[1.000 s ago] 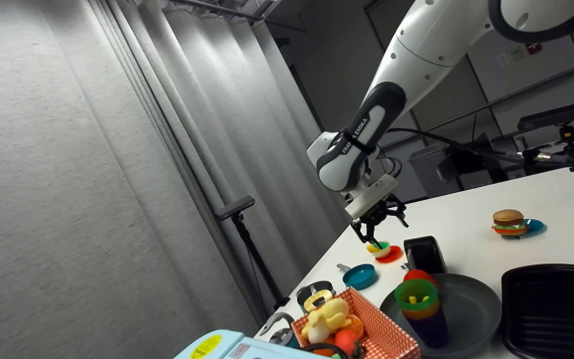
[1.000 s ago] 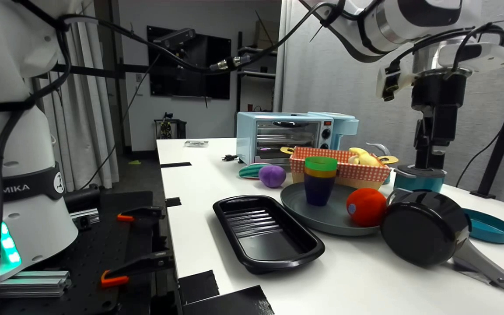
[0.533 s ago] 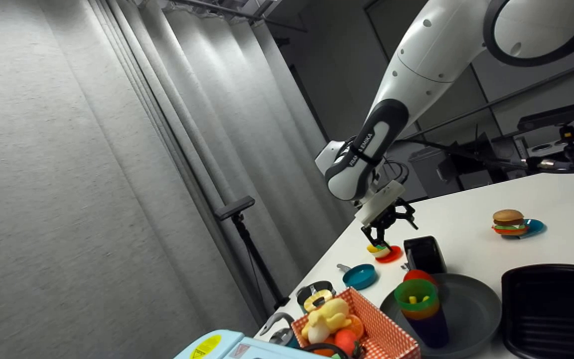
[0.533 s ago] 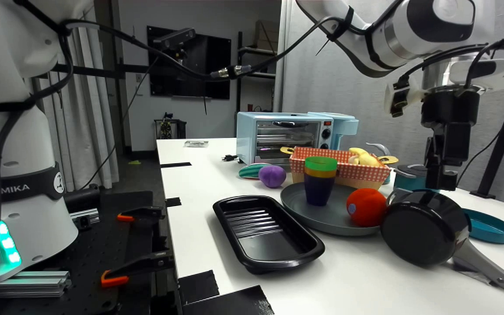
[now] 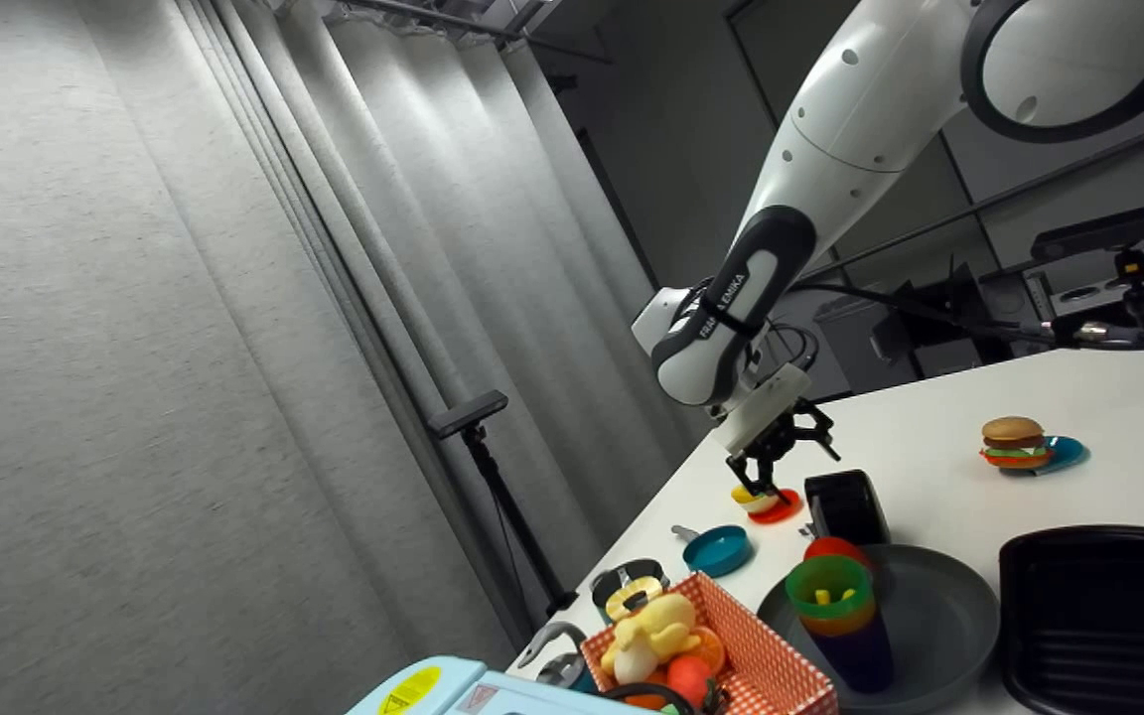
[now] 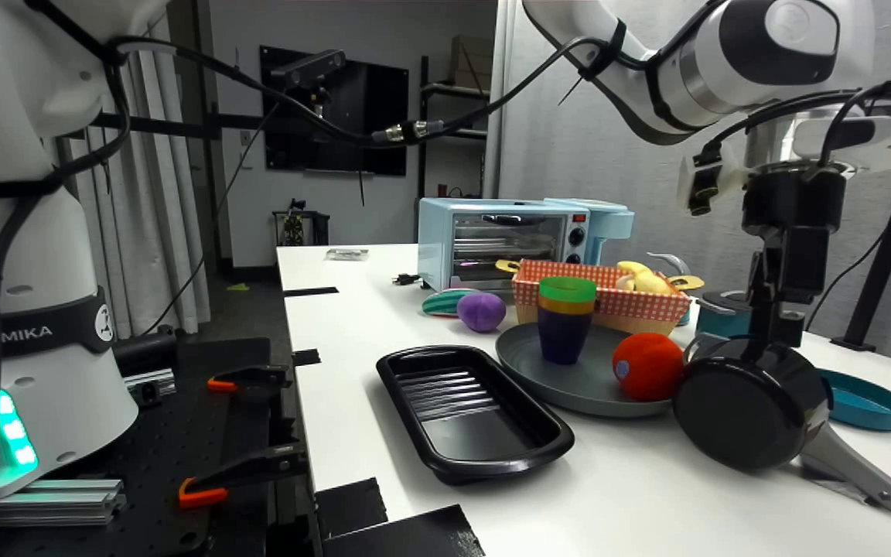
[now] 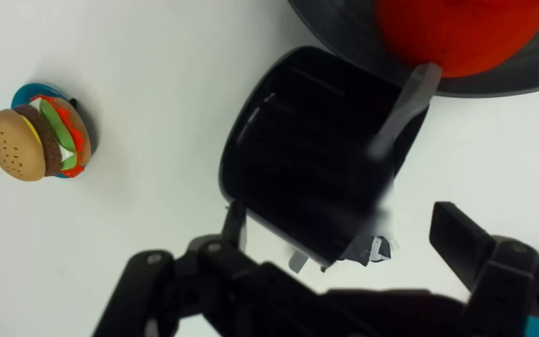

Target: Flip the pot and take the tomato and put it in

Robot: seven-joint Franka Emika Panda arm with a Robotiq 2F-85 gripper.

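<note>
While the pincer (image 7: 339, 215) hangs close by, spread wide, the glossy black pot (image 7: 307, 150) lies on its side on the counter (image 7: 171, 93), grey-handled, just beside a dark grey dish (image 6: 585, 379) bearing the round, red tomato (image 6: 648, 367).

White arm (image 5: 820, 159), black cables (image 6: 414, 131), black tool (image 7: 339, 213)

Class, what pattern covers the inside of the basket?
Red-and-white checks; the basket shows them best in an exterior view.

A white table (image 6: 345, 394) carries a black tray (image 6: 476, 425), grey dish (image 6: 592, 379), tipped pot (image 6: 747, 410) and checkered basket (image 6: 623, 309).
</note>
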